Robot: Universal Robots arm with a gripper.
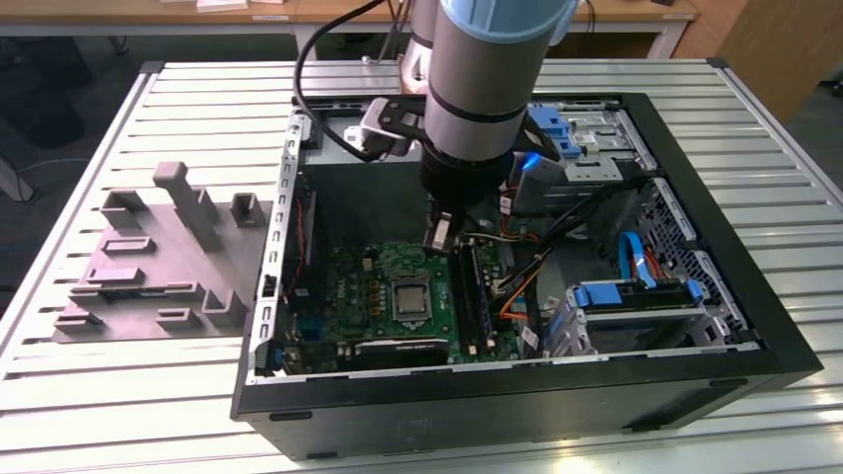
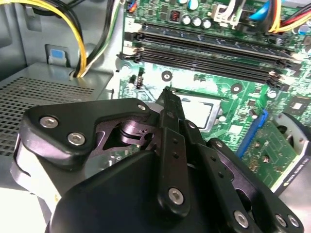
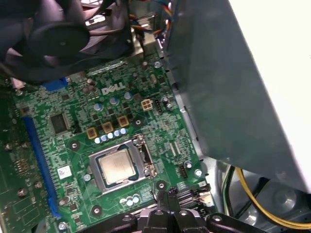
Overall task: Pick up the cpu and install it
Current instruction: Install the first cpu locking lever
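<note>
The cpu (image 3: 116, 166) lies flat inside the socket (image 3: 119, 167) on the green motherboard (image 3: 97, 126), its silvery top showing through the metal frame in the first wrist view. In the second wrist view the cpu (image 2: 197, 109) sits just past the gripper's tip, partly hidden by the black fingers (image 2: 171, 126). In the exterior view the cpu (image 1: 411, 298) is a small grey square near the middle of the board, inside the open computer case (image 1: 737, 296).

The gripper (image 1: 439, 237) hangs just above the board, a little way from the socket and not touching the chip. Its fingers look pressed together into one narrow tip with nothing between them — the second wrist view shows them meeting in a single ridge. In the first wrist view the gripper (image 3: 167, 201) tip pokes in just beside the socket's edge.

Next to the socket run the long black memory slots (image 2: 209, 48), and a blue slot (image 3: 39, 155) crosses the board on the other side. Yellow cables (image 2: 80, 34) trail over the case's metal wall.

Outside the case — toward the exterior view's left — a grey tray (image 1: 145, 267) with upright blocks rests on the slatted table (image 1: 118, 395).
</note>
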